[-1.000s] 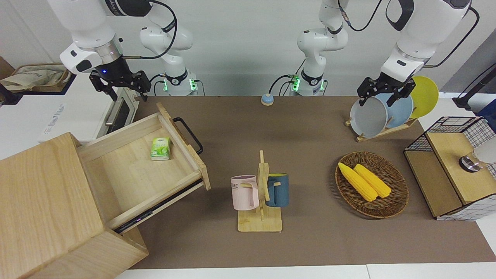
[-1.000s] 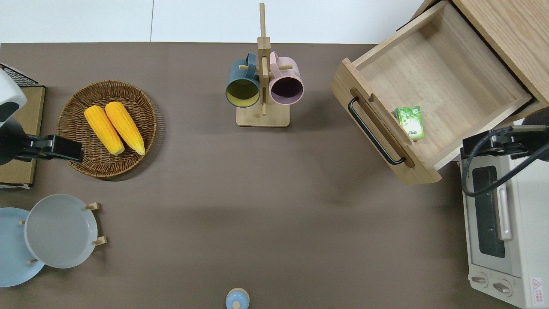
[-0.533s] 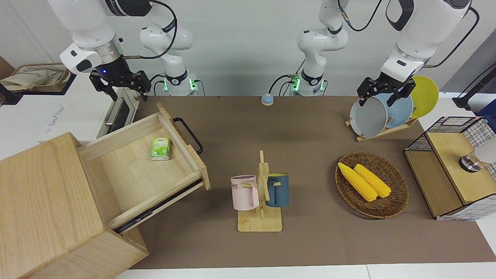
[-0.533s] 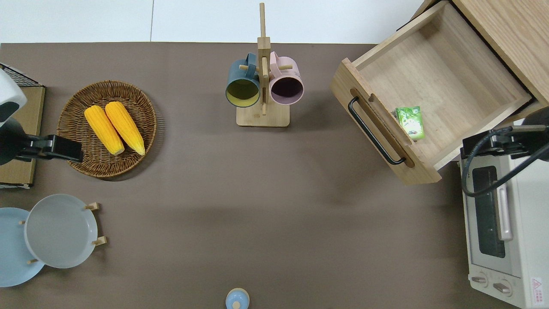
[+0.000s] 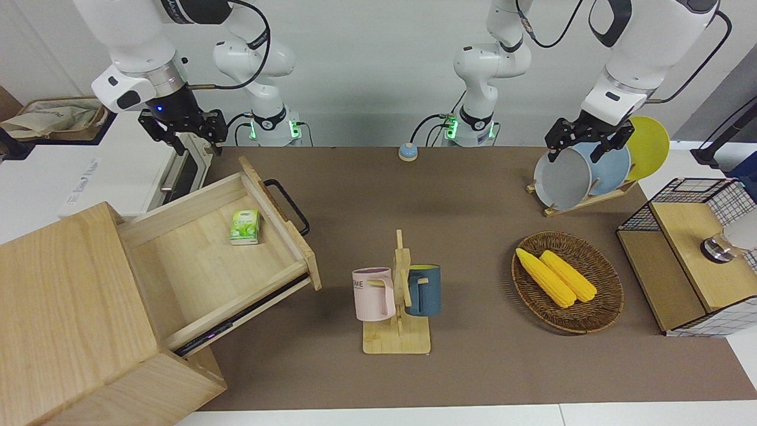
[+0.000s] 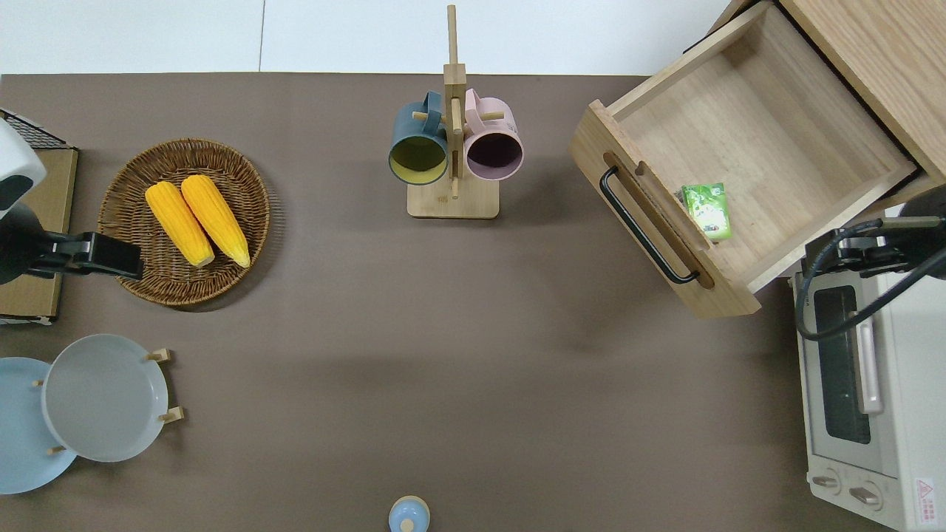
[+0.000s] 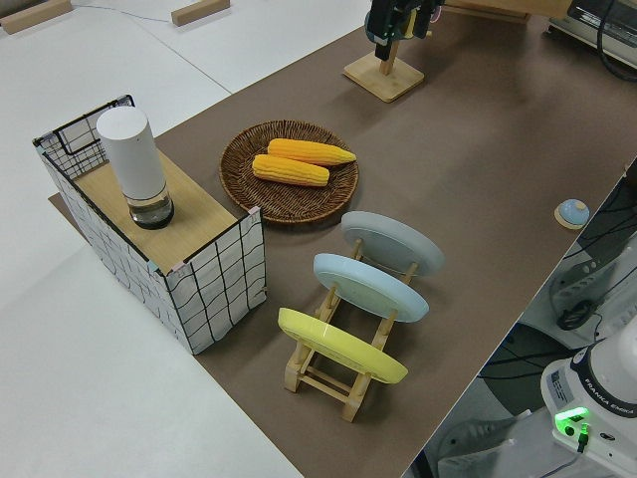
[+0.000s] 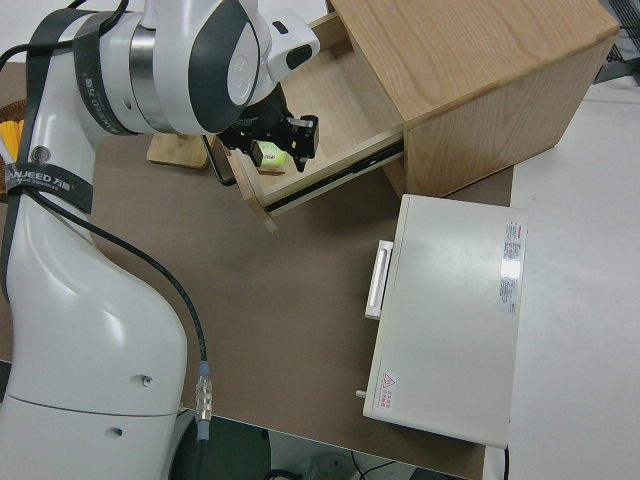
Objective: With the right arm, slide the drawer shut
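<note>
The light-wood drawer (image 5: pixel 195 260) stands pulled well out of the wooden cabinet (image 5: pixel 65 307), set at an angle on the table. Its black loop handle (image 5: pixel 288 206) points toward the table's middle. A green packet (image 5: pixel 245 227) lies inside, close to the drawer's front panel. My right gripper (image 5: pixel 188 142) hangs open in the air with nothing in it. In the overhead view the right gripper (image 6: pixel 842 251) is over the toaster oven's corner, just beside the drawer's (image 6: pixel 768 125) side wall and apart from the handle (image 6: pixel 641 227). My left gripper (image 5: pixel 582 148) is parked.
A white toaster oven (image 6: pixel 879 384) sits nearer to the robots than the drawer. A mug stand (image 5: pixel 397 296) with two mugs stands mid-table. Toward the left arm's end are a wicker basket (image 5: pixel 609 307) with corn, a plate rack (image 5: pixel 591 201) and a wire-sided rack (image 5: pixel 692 254).
The right gripper is in about the same spot as before, still just beside the drawer's corner. The drawer has not moved.
</note>
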`<action>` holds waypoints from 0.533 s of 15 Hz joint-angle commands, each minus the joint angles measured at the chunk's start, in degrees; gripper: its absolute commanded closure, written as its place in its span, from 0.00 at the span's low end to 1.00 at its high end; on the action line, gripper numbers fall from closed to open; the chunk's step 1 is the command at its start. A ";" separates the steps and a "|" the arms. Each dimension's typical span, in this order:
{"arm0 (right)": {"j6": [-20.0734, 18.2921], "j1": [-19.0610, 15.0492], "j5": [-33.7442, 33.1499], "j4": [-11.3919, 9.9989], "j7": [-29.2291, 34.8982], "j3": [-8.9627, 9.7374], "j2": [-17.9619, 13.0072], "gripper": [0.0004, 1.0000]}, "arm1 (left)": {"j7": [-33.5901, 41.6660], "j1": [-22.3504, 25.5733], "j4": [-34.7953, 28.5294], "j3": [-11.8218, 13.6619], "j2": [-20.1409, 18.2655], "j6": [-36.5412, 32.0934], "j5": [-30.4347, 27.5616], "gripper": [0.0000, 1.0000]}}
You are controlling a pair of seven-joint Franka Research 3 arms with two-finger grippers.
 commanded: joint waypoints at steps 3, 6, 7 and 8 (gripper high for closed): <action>-2.08 -0.10 -0.90 0.93 -1.24 0.31 0.22 1.00 | -0.60 -0.39 0.58 0.02 -0.25 -1.03 1.02 0.01; -2.08 -0.10 -0.99 0.93 -1.24 0.23 0.22 1.00 | -0.60 -0.39 0.58 0.02 -0.25 -1.03 1.02 0.01; -2.08 -0.10 -0.99 0.93 -1.24 0.14 0.22 1.00 | -0.60 -0.39 0.49 0.02 -0.25 -1.03 1.02 0.01; -2.16 -0.10 -0.99 0.93 -1.24 0.14 0.22 1.00 | -0.60 -0.39 0.58 0.02 -0.25 -1.03 1.02 0.01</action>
